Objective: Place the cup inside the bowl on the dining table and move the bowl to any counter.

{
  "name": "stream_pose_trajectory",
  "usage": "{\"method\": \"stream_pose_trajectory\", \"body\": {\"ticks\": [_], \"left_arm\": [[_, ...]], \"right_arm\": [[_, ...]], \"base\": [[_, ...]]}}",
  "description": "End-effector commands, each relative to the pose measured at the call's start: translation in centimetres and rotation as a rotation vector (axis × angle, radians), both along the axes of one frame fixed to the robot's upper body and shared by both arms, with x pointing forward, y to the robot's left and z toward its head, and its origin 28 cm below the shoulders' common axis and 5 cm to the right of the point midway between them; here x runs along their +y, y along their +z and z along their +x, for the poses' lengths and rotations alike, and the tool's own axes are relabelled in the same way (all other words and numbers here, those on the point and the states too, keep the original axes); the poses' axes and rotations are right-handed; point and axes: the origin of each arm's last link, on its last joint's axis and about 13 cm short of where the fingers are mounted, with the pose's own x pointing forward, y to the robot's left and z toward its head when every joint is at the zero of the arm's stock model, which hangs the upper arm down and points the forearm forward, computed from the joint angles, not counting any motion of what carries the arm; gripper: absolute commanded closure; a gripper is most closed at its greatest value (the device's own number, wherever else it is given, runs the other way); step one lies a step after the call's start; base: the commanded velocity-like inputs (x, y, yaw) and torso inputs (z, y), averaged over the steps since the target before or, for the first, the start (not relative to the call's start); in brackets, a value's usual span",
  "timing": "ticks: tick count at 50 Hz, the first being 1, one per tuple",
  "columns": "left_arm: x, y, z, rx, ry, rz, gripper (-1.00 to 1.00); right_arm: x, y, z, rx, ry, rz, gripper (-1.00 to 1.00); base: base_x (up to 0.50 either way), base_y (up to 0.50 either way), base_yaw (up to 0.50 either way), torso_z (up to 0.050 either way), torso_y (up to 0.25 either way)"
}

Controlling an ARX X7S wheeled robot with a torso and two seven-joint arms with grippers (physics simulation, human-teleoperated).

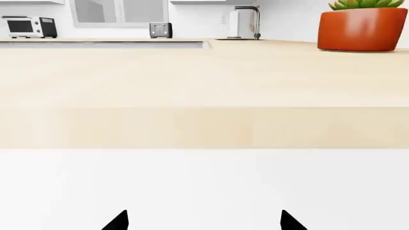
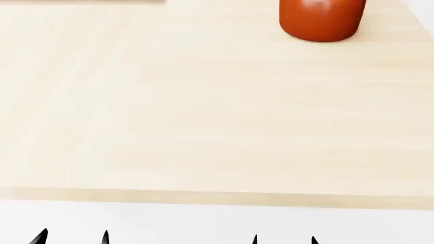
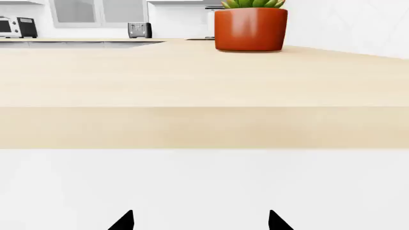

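Dining table (image 2: 203, 117) — red-orange pot (image 2: 321, 19) at its far right.

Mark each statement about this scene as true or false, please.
1. A red-orange pot stands on the table. True.
2. The cup lies beside the pot. False: no cup shows in any view.
3. The left claw grips the bowl. False: it holds nothing, and no bowl shows.
4. A green plant grows in the pot. True.
5. Both claws are short of the table's near edge. True: the right claw too.
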Motion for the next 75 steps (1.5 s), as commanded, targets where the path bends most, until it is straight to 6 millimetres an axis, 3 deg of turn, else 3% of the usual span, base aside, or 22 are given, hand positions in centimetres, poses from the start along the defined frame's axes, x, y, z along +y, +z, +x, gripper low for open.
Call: {"method": "stream_pose_trajectory", "body": {"ticks": [1, 14, 42, 75], "left_arm": [[-0.01, -0.05, 0.05, 0.007, 0.006, -0.006, -1.00], [0.03, -0.24, 0.04, 0.018, 0.005, 0.012, -1.00], [-0.15, -0.38, 0.18, 0.033, 0.003, 0.021, -1.00], [-0.09, -0.42, 0.07, 0.034, 0.000, 0.032, -1.00]], "right_arm": [[0.06, -0.17, -0.01, 0.011, 0.001, -0.013, -1.00], [0.09, -0.50, -0.12, 0.055, 0.017, -0.051, -1.00], [0.16, -0.48, -0.03, 0.060, 0.017, -0.034, -1.00], [0.24, -0.41, -0.09, 0.047, 0.037, -0.060, -1.00]], "base": [[0.00, 0.00, 0.00, 0.000, 0.000], [0.00, 0.00, 0.00, 0.000, 0.000], [-0.50, 0.04, 0.00, 0.000, 0.000], [-0.19, 0.48, 0.00, 0.000, 0.000]]}}
